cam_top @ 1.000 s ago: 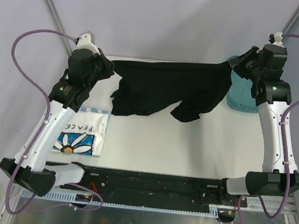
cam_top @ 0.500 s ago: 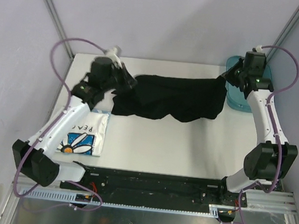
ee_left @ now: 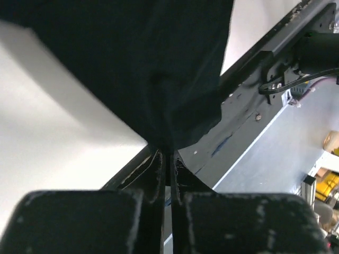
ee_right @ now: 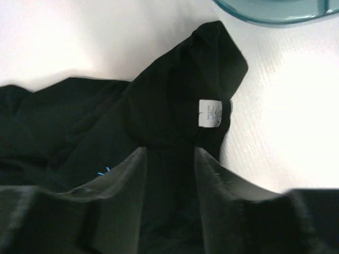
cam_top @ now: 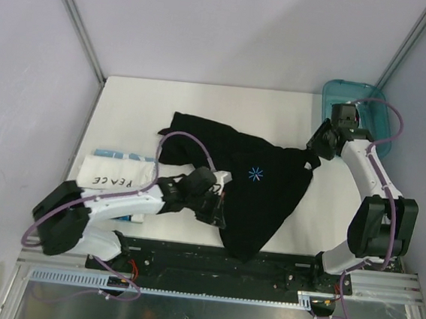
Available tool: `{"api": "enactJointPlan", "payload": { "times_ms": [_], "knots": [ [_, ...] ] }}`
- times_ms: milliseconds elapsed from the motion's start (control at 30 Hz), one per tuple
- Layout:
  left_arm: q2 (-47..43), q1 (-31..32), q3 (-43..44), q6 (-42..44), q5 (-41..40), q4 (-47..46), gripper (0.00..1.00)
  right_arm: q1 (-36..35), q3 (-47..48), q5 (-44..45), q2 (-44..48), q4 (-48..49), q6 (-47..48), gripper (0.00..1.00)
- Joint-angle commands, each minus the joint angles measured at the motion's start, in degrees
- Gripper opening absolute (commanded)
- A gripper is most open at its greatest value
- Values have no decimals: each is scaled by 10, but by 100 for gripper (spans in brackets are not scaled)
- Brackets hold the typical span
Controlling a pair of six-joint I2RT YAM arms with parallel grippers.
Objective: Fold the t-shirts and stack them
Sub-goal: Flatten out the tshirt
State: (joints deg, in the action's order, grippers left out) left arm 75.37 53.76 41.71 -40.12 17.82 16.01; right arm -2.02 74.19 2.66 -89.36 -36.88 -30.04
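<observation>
Left tool (cam_top: pixel 215 205) pinches black tee (cam_top: pixel 260 198) edge (right tool (cam_top: pixel 312 152) opens at collar).

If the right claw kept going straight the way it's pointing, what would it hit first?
The right gripper is opening at the black t-shirt, so the cloth by its white label comes first; beyond lies the table, then probably the teal bin, though depth is unclear.

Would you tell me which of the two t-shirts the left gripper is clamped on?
The black t-shirt with the blue starburst, pinched by the left gripper; the white PEACE t-shirt lies folded, apart from it.
</observation>
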Motion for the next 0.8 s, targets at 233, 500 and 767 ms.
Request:
{"api": "enactJointPlan", "payload": {
  "times_ms": [233,500,767],
  "knots": [
    [237,68,240,0,58,-77,0,38,-83,-23,145,-34,-8,66],
    [233,70,209,-30,-15,-76,0,-11,-289,-70,280,-28,-93,58],
    [200,65,171,-37,-48,-76,0,-153,-379,-4,311,-20,-203,50]
  ]
}}
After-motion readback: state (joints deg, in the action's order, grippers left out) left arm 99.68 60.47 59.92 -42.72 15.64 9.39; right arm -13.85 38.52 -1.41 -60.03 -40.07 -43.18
